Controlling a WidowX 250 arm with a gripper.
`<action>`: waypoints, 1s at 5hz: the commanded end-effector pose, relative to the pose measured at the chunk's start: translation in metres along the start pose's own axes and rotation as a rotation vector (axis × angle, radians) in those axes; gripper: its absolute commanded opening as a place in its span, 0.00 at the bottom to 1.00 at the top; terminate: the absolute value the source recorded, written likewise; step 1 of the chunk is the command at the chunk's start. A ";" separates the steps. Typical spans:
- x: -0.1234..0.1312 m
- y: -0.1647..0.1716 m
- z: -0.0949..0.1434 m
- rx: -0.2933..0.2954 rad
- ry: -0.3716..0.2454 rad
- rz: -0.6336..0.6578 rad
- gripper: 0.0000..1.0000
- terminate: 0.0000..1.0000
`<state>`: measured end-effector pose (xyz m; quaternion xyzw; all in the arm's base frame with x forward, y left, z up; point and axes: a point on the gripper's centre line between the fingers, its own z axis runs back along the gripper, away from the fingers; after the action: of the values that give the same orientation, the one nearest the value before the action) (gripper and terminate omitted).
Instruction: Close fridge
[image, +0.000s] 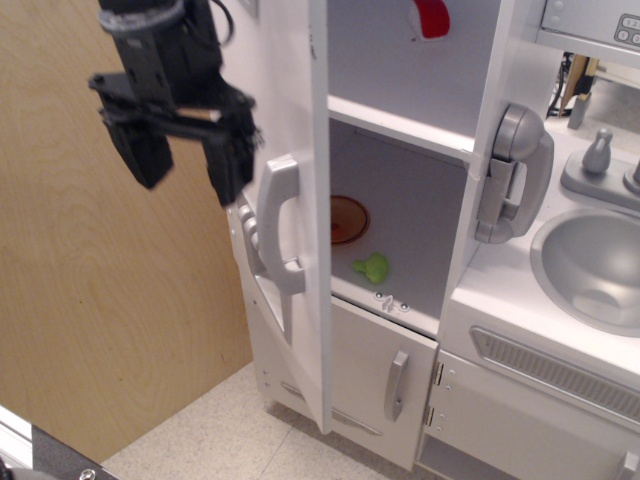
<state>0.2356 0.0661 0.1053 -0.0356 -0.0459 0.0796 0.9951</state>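
Note:
The tall white fridge (400, 120) stands left of the sink. Its large door (300, 110) is partly swung in, with its edge toward the camera and its grey vertical handle (280, 225) facing left. Inside, on the lower white shelf (400, 280), sit an orange bowl (348, 218) and a small green object (374, 267). A red item (432, 17) is on the upper shelf. My black gripper (186, 170) is open, its two fingers pointing down, pressed against the door's outer face just left of the handle.
A small lower white door with a short grey handle (397, 384) sits under the fridge. A grey toy phone (515, 172) hangs on the divider. The grey sink basin (595, 265) and faucet (598, 152) are at the right. A wooden wall panel (90, 330) is at the left.

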 end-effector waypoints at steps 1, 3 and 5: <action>0.057 0.017 0.004 0.034 -0.086 0.103 1.00 0.00; 0.081 0.002 -0.008 0.065 -0.114 0.065 1.00 0.00; 0.105 -0.008 -0.020 0.051 -0.108 0.070 1.00 0.00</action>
<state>0.3375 0.0693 0.0777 -0.0115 -0.0706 0.1203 0.9901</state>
